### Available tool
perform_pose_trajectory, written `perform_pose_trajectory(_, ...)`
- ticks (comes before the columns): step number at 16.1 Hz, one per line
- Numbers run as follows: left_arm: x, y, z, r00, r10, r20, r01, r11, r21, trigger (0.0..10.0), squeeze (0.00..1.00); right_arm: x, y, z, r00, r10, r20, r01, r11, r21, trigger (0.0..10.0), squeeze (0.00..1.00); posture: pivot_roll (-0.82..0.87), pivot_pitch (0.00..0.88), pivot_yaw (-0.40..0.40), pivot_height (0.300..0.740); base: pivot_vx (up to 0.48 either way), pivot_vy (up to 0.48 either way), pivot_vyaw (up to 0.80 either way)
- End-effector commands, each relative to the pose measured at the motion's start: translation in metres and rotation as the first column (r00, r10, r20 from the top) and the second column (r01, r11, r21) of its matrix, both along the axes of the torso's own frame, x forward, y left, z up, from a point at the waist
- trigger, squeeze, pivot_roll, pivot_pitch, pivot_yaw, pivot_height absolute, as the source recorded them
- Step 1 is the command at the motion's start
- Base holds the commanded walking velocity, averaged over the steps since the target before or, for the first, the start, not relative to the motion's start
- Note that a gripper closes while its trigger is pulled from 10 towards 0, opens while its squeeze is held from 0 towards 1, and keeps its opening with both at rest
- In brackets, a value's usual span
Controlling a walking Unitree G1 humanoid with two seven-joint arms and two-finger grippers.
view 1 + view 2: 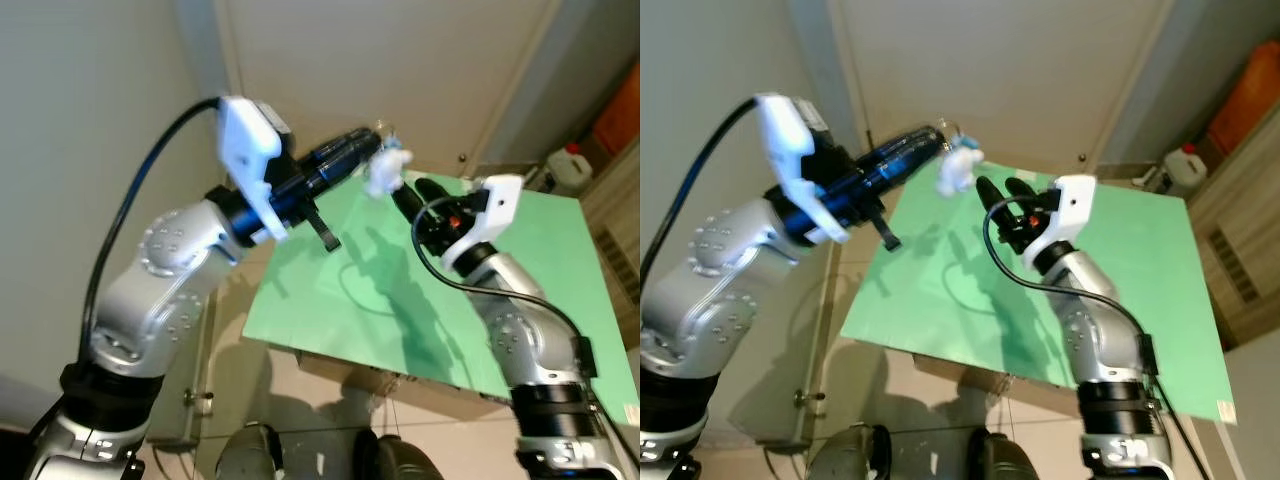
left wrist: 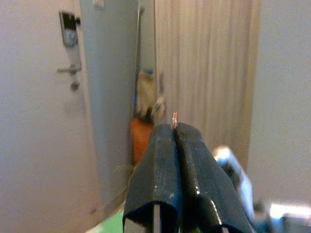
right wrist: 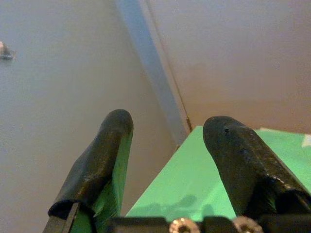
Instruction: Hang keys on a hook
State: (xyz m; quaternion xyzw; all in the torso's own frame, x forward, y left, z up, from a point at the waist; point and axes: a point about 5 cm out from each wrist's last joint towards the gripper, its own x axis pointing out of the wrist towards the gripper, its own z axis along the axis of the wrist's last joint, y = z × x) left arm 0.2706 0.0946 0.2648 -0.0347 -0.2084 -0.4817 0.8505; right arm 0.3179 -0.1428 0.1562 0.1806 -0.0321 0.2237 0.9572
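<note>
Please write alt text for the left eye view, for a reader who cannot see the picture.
The robot's left pincer, raised above a green table, is shut on a key ring with a small white charm hanging below it. The right pincer is lifted close beside the charm, fingers apart, over the green tabletop.

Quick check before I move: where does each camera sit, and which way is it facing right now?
Left eye, head: down at green tabletop; both arms, left gripper holding white fluffy key charm.
Right eye, head: same scene; right gripper.
Left wrist: along shut fingers pinching thin metal ring, towards door and wood-grain panel.
Right wrist: between open fingers, wall and tabletop edge.
Shared: tabletop.
</note>
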Motion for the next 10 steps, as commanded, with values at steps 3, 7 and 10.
perform_pose_trajectory(3,-0.015,0.005,0.013,0.984,-0.177,0.019,0.177,0.962,-0.207,10.0,0.0,0.004,-0.013,0.004,0.995,-0.097,-0.01,0.097,0.99,0.106,10.0,0.0,0.1,0.136,-0.013,0.74,0.0,0.0,-0.8)
perform_pose_trajectory(7,-0.03,0.003,0.006,0.909,-0.414,-0.042,0.381,0.869,-0.317,10.0,0.0,0.006,-0.024,-0.001,0.984,-0.173,-0.032,0.176,0.978,0.114,10.0,0.0,0.08,0.127,-0.015,0.74,0.0,0.0,-0.8)
perform_pose_trajectory(10,-0.009,-0.002,-0.023,0.945,-0.264,-0.195,0.195,0.93,-0.311,10.0,0.0,0.004,-0.029,-0.011,0.966,-0.245,-0.078,0.252,0.964,0.091,10.0,0.0,0.08,0.121,-0.017,0.74,0.0,0.0,-0.8)
